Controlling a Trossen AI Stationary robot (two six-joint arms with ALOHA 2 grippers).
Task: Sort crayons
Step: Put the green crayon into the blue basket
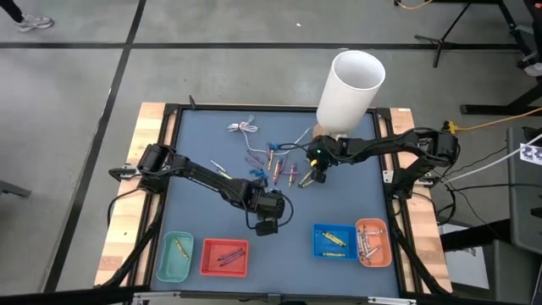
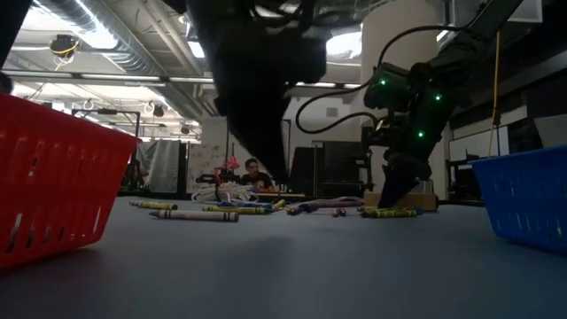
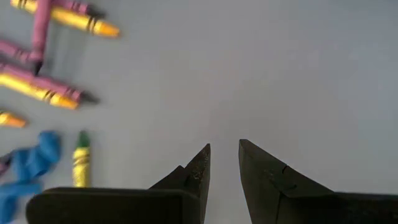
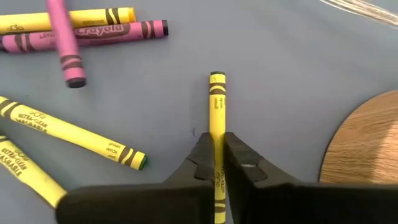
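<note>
Yellow crayon [image 4: 217, 118] lies flat on the table [image 1: 212, 135] just in front of the white tube [image 1: 350, 89], at the near edge of the crayon pile [image 1: 275, 161]. The right gripper [image 4: 216, 163] is clamped on it, fingers pinching the stick partway along so that less than half of its length sticks out ahead of the tips. Judgement: the step in hand is the pick-up, and the hold looks centred across the stick but off-centre along it, so the lift should go straight up and slowly to stop the crayon swivelling between the pads. Neighbouring yellow and purple crayons lie apart from it, so nothing should drag along. The blue tray [image 1: 334, 241], well clear of the tube toward the front edge, already holds yellow sticks and looks the likely target. The left gripper [image 3: 224, 163] hovers over bare table beside the pile, fingers slightly apart, holding nothing.
</note>
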